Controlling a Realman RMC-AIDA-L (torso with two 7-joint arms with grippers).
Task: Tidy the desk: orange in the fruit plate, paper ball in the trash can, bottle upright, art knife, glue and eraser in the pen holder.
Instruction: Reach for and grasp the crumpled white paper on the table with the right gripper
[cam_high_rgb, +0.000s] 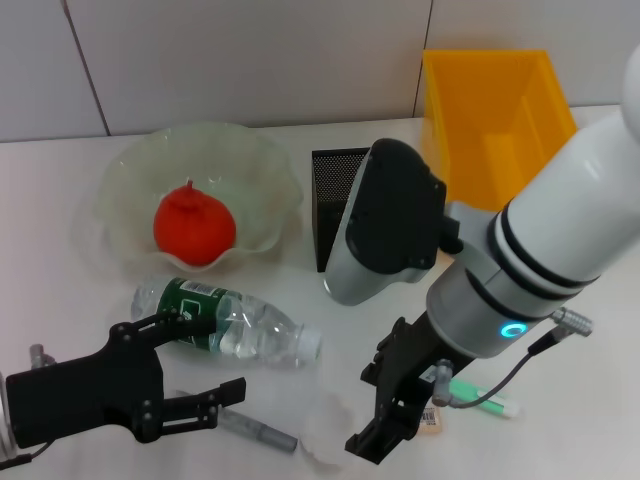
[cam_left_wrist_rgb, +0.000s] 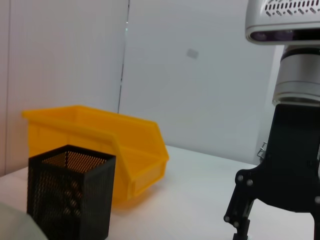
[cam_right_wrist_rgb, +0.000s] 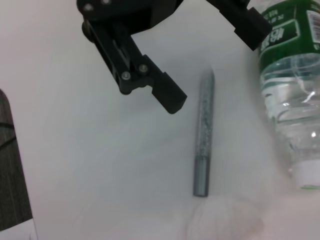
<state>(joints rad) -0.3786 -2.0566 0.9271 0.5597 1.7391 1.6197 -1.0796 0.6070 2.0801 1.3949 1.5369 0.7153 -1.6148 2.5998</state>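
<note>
while the bottle is lying flat, green label showing unreadable print, the left gripper is gaping beside it, holding nothing; right gripper: open, holding nothing.

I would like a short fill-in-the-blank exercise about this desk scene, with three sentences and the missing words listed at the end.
1. The orange lies inside the ______, a pale-green bowl with a wavy rim.
2. The bottle is not upright; it is lying on its ______ on the table.
3. The pen holder stands between the fruit plate and the yellow-orange ______.

Missing words: fruit plate; side; trash can
</note>
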